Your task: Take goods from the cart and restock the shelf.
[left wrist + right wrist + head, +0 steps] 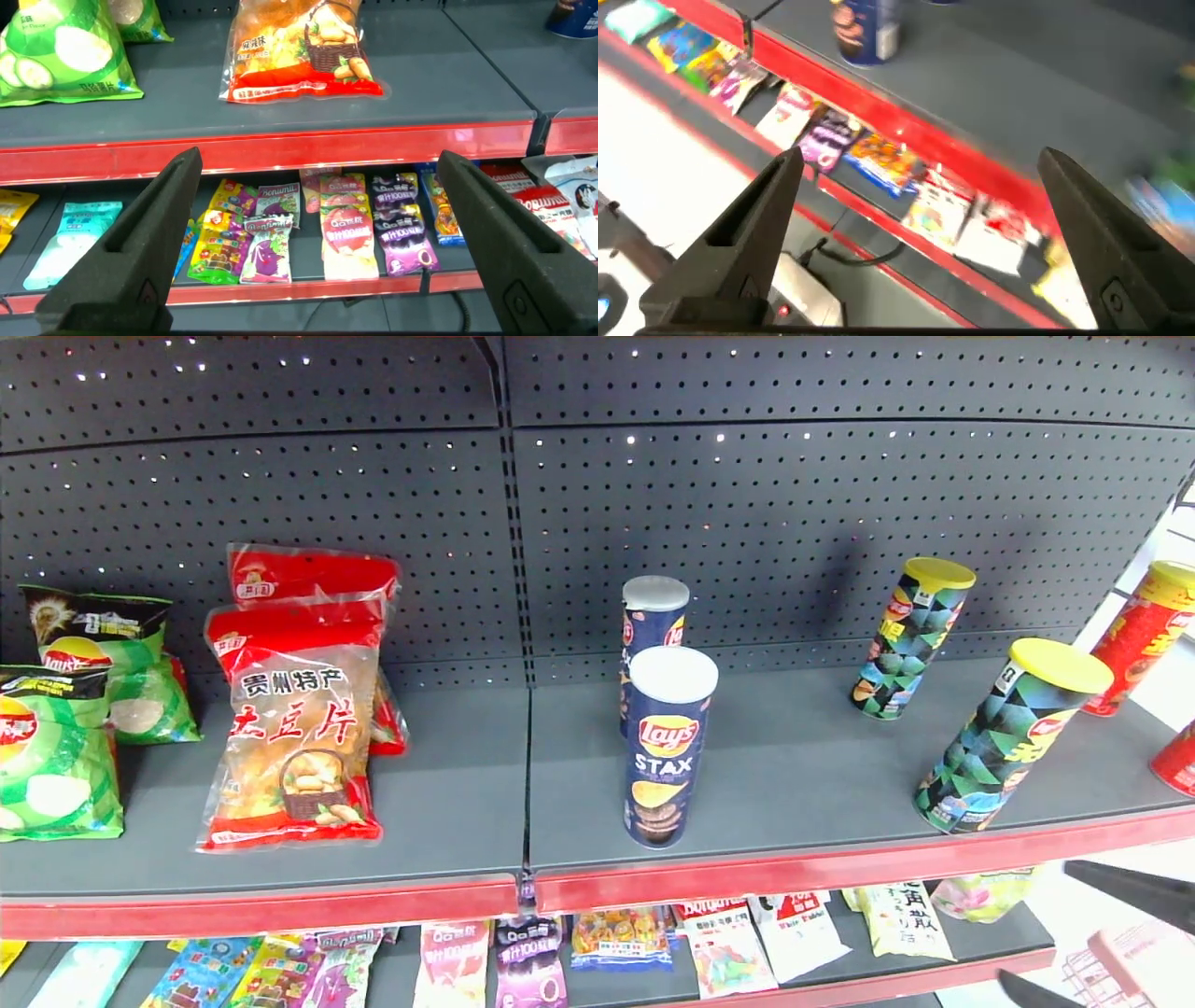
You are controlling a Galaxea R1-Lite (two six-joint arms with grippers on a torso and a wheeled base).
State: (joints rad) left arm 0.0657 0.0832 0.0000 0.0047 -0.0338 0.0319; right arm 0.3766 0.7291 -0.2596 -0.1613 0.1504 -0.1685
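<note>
Left gripper (318, 254) and right gripper (915, 245) both spread wide, empty. Looks like the fetch step: pink wire cart (1134, 957) at 5 o'clock, goods hidden. Next: dip into cart, pinch item, fill grey red-edged shelf (794, 775).

Black cable (848, 245): looped between the fingers of the right gripper (920, 161).
White box (805, 301): just beside one finger, near the cable.
</note>
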